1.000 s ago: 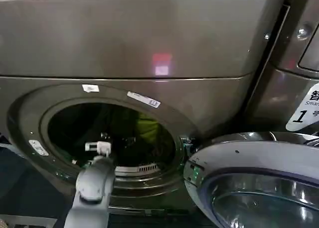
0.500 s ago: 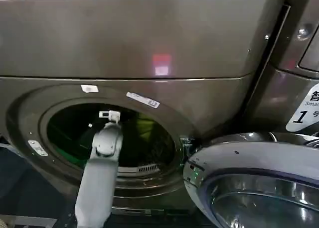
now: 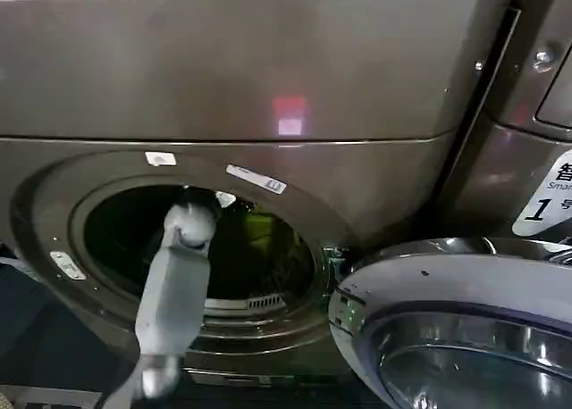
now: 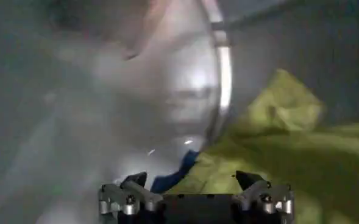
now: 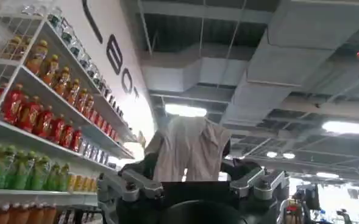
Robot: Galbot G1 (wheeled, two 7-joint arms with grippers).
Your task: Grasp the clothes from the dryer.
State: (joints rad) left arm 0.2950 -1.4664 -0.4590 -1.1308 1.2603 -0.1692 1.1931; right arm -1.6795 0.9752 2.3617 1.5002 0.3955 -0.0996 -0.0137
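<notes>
The left tool [image 4: 194, 195] is inside the dryer [image 3: 268, 87], reached through the round opening at the lower left of the head frame, its fingers spread apart with nothing between them. The clothes [image 4: 277, 152] lie in the drum just ahead of it, filling the right and lower right of the left wrist frame; in the head frame they show as a yellow-green patch [image 3: 264, 226] behind the arm. They look soft, light and loosely heaped, so they should crush and drape rather than hold shape. A raised fold or ridge of the heap looks the best place to pinch, taking several layers at once. The right tool [image 5: 194, 182] is parked clear of the drum, fingers apart, facing a ceiling and drink shelves.
</notes>
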